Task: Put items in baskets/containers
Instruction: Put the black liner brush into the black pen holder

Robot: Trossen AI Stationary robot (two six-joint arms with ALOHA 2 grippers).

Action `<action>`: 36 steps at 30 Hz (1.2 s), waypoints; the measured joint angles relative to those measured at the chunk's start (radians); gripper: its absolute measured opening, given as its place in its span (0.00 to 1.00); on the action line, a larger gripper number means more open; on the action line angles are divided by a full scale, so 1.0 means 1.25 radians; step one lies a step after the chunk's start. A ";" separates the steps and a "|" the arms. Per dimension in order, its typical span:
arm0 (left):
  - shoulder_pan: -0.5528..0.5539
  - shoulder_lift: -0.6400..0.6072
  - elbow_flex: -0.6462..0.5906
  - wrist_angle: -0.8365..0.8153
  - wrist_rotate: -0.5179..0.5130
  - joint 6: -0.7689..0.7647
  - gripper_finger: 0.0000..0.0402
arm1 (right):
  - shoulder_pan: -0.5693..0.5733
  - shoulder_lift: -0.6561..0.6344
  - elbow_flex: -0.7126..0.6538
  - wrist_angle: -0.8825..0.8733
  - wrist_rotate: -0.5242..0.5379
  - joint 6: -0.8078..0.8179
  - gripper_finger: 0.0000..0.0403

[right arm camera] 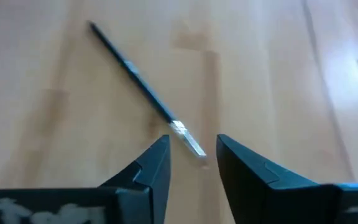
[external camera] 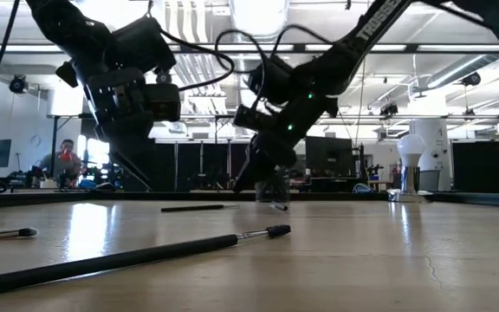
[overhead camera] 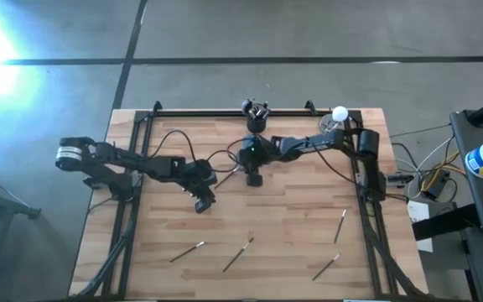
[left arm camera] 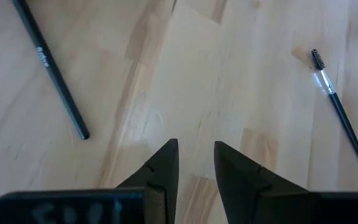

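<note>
A black cup (overhead camera: 257, 123) stands at the table's far edge with brushes upright in it. Several thin brushes lie flat on the wood: four near the front (overhead camera: 188, 251) (overhead camera: 238, 253) (overhead camera: 340, 225) (overhead camera: 326, 267). My right gripper (right arm camera: 192, 146) is open, low over the table's middle (overhead camera: 252, 178). Its fingers stand on either side of the silvery end (right arm camera: 188, 138) of a dark brush (right arm camera: 135, 74) that lies flat. My left gripper (left arm camera: 196, 146) is open above bare wood (overhead camera: 201, 201), between a dark brush (left arm camera: 48, 65) and a spoolie brush (left arm camera: 337, 106).
A white bulb on a shiny metal base sits at the far right corner. A black frame rail (overhead camera: 225, 111) runs along the far edge and down both sides. Cables trail over the far half of the table. A person (external camera: 63, 160) sits in the room beyond.
</note>
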 joint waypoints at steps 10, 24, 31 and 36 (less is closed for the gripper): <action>0.010 -0.017 0.000 -0.054 0.004 0.021 0.23 | -0.025 0.103 0.094 -0.061 -0.098 -0.033 0.35; 0.054 -0.026 0.001 -0.050 -0.030 -0.052 0.23 | 0.007 0.086 0.086 -0.146 -0.095 -0.047 0.04; 0.083 -0.026 0.008 -0.055 -0.033 -0.043 0.24 | 0.048 0.049 0.077 -0.183 -0.100 -0.065 0.03; 0.086 -0.025 0.009 -0.058 -0.013 -0.027 0.24 | 0.078 0.012 0.076 -0.181 -0.102 -0.073 0.03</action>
